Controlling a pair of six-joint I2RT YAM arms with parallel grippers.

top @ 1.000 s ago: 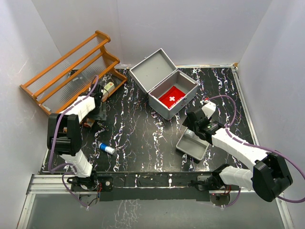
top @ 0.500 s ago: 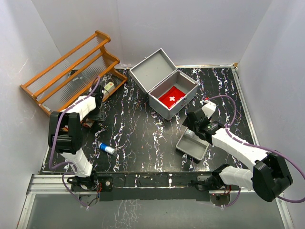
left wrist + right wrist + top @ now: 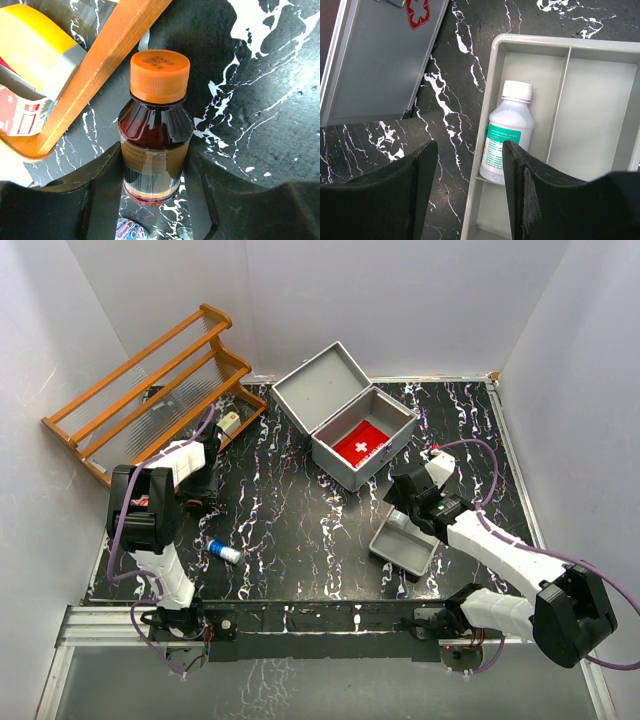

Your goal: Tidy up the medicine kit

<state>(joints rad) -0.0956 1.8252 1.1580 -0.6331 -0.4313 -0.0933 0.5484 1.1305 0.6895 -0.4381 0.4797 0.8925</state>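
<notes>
The medicine kit (image 3: pixel 343 470), a light-grey metal case, stands open at the back centre with a red pouch (image 3: pixel 361 444) inside; its outer wall (image 3: pixel 380 65) shows in the right wrist view. My left gripper (image 3: pixel 154 151) (image 3: pixel 194 492) is beside the wooden rack, its fingers pressed on both sides of a brown bottle (image 3: pixel 156 135) with an orange cap, lying on its side. My right gripper (image 3: pixel 470 147) (image 3: pixel 406 506) hangs open over the grey divided tray (image 3: pixel 496 75) (image 3: pixel 408 556). A white bottle (image 3: pixel 507 131) with a green label lies in that tray's left compartment.
The orange-brown slatted rack (image 3: pixel 150 380) fills the back left; its rail (image 3: pixel 100 70) runs just behind the brown bottle. A yellow and grey box (image 3: pixel 35 45) sits in the rack. A blue-white tube (image 3: pixel 224 552) lies near the front left. Coloured paper clips (image 3: pixel 127 231) lie under the left gripper.
My left gripper's jaws have narrowed onto the brown bottle, and the left arm has drawn slightly nearer. The right arm has barely moved.
</notes>
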